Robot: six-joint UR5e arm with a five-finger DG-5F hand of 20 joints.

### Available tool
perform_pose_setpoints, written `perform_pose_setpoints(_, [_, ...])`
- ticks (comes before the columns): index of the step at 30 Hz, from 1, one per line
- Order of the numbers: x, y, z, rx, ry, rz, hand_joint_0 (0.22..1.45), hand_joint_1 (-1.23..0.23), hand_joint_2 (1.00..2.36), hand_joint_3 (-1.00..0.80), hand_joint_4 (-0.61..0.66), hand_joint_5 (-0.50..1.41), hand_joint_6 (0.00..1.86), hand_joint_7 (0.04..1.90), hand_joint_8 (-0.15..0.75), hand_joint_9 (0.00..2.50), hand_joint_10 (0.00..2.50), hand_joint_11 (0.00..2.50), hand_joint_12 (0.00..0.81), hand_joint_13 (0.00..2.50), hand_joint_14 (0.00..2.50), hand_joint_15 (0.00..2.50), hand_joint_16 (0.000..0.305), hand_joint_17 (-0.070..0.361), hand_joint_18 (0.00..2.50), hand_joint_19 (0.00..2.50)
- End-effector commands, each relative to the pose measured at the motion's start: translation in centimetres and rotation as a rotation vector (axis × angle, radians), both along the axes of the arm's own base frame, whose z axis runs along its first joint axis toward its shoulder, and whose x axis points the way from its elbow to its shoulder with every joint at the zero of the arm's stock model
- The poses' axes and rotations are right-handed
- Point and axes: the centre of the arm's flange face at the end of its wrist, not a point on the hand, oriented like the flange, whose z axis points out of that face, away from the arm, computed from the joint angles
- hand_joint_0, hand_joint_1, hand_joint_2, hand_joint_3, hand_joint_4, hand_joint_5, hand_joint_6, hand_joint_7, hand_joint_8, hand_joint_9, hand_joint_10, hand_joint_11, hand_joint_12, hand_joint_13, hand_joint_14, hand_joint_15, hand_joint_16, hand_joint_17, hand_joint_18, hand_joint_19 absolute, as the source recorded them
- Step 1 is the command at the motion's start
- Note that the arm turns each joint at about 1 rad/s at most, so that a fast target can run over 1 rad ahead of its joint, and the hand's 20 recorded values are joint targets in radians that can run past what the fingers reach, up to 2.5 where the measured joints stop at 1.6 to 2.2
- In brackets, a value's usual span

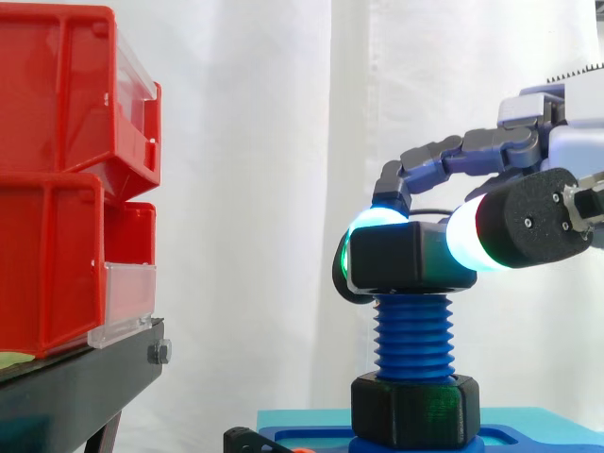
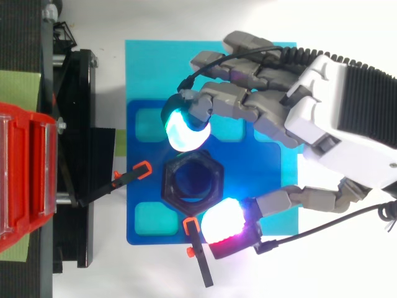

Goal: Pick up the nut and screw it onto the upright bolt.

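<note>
Nut (image 1: 406,255) sits on top of the blue bolt (image 1: 412,335), pinched by the hand (image 2: 335,112) between two glowing pads (image 2: 185,131). It looks hard, light and a bit slick, so hold it by two flat sides across from each other. From the side you see bare thread below it and a second nut (image 1: 415,411) at the bottom. From above you see its six sides.

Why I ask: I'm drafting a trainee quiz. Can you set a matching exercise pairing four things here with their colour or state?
Things:
1 top nut
2 bolt
3 bins
4 hand

Descriptions:
A red, stacked at left
B blue, upright
C pinching from two sides
D black, on the bolt's tip

Pairs: 1-D, 2-B, 3-A, 4-C.
</note>
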Motion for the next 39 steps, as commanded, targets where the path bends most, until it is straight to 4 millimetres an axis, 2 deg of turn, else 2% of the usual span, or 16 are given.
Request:
perform_pose_setpoints(1, [0.1, 0.1, -0.8, 0.001, 0.008, 0.002, 0.53, -0.75, 1.0, -0.5, 0.17, -0.13, 0.52, 1.3, 0.273, 0.71, 0.01, 0.29, 0.308, 0.5, 0.0, 0.02, 0.033, 0.074, 0.26, 0.0])
perform_pose_setpoints(16, [0.2, 0.1, -0.7, 0.014, -0.004, 0.006, 0.53, -0.75, 1.0, -0.5, 0.17, -0.13, 0.52, 1.31, 0.276, 0.71, 0.01, 0.31, 0.308, 0.5, 0.0, 0.03, 0.033, 0.074, 0.26, 0.0])
perform_pose_setpoints(32, [0.1, -1.3, -1.0, 0.019, 0.008, 0.004, 0.53, -0.75, 1.0, -0.5, 0.17, -0.13, 0.52, 1.31, 0.275, 0.71, 0.01, 0.3, 0.309, 0.5, 0.0, 0.03, 0.033, 0.074, 0.25, 0.0])
perform_pose_setpoints(39, [0.2, -1.3, -1.0, 0.019, 0.004, 0.007, 0.53, -0.75, 1.0, -0.5, 0.17, -0.13, 0.52, 1.31, 0.276, 0.71, 0.01, 0.3, 0.309, 0.5, 0.0, 0.02, 0.033, 0.074, 0.25, 0.0])
